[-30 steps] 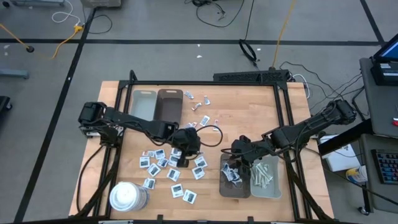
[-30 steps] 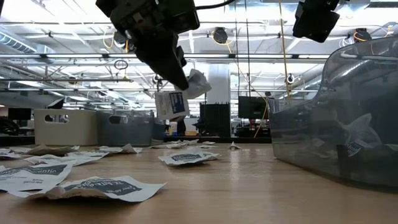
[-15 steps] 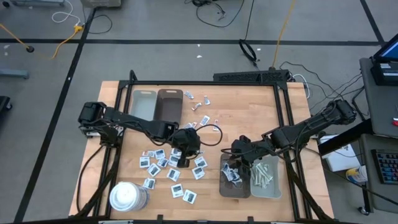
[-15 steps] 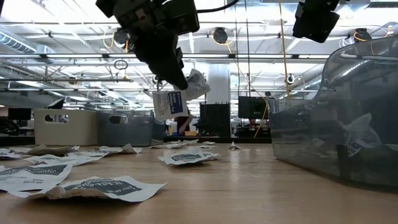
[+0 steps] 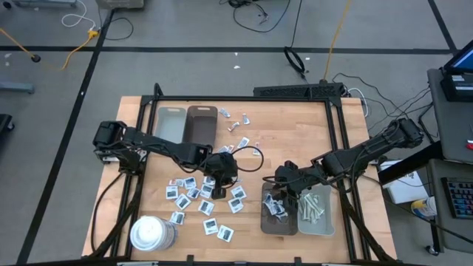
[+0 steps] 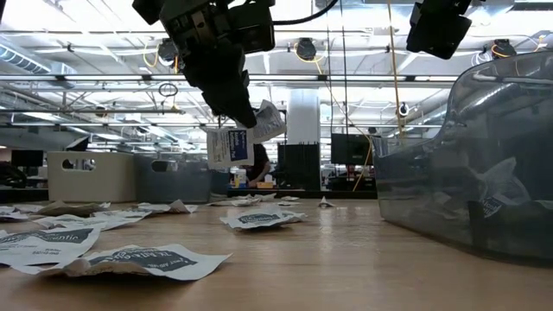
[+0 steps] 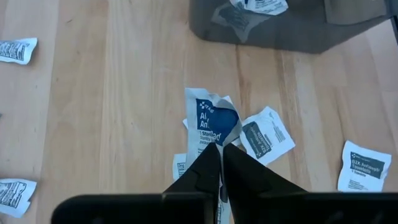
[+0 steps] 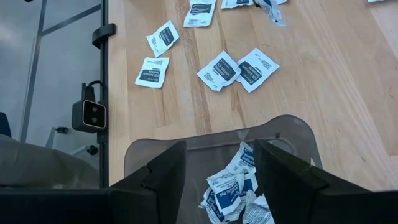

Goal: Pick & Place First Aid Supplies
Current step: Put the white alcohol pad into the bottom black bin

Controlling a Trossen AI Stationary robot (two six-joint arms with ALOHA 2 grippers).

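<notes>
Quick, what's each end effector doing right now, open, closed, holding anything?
Left end effector: closed on a white packet, lifted off the table.
Right end effector: open, empty, above the dark tray.

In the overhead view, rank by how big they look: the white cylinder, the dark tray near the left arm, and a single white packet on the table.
1. Dark tray, largest.
2. White cylinder, somewhat smaller.
3. Single packet, by far the smallest.
</notes>
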